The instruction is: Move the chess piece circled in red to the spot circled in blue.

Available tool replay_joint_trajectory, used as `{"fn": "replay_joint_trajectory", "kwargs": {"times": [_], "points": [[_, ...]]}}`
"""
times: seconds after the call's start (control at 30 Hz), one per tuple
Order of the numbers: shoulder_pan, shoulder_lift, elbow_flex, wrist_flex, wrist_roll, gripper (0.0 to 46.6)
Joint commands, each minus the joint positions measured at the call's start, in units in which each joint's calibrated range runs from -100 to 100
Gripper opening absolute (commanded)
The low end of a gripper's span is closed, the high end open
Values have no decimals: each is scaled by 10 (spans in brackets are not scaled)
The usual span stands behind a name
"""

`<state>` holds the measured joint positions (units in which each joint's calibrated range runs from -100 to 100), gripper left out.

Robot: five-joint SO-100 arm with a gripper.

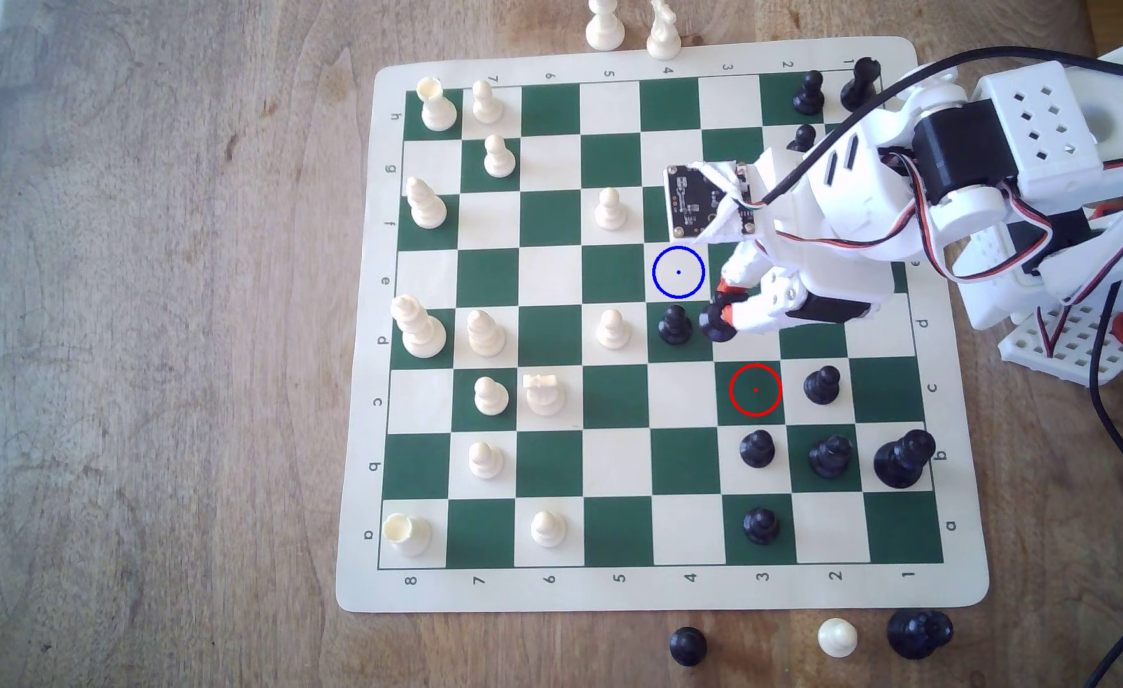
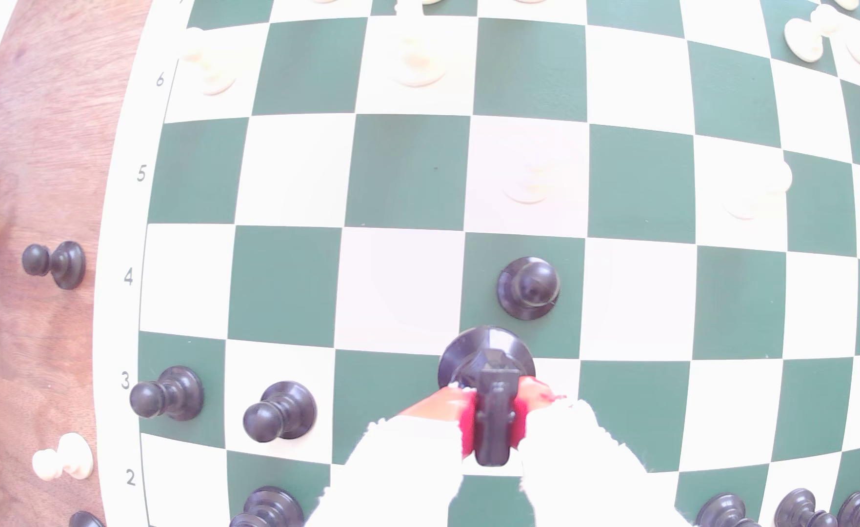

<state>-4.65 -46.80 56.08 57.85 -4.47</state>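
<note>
Gripper (image 1: 722, 305) closed on black knight (image 2: 488, 365), clamped at head betw. orange pads (image 2: 531, 392). Carried above board; blue-circled spot (image 1: 678, 272) just ahead, black pawn (image 1: 675, 324) close beside. Judged light, rigid, slick plastic; head grip adequate.

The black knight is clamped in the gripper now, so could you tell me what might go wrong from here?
1. The knight hangs right beside a black pawn; swinging low toward the blue-circled square could topple that pawn.
2. The gripper pinches only the head between its orange pads, so the heavy base might twist or slip.
</note>
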Motion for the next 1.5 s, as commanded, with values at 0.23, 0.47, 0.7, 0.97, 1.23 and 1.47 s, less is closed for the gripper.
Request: {"fn": "replay_joint_trajectory", "kwargs": {"times": [0.23,0.47,0.7,0.97,1.23,1.47], "points": [[58,60,-61,-57,10,4],[82,106,-74,-81,16,4],[97,138,-86,-97,22,4],[105,173,-88,-117,25,4],[117,214,-87,-134,26,4],[118,232,-84,-148,27,4]]}}
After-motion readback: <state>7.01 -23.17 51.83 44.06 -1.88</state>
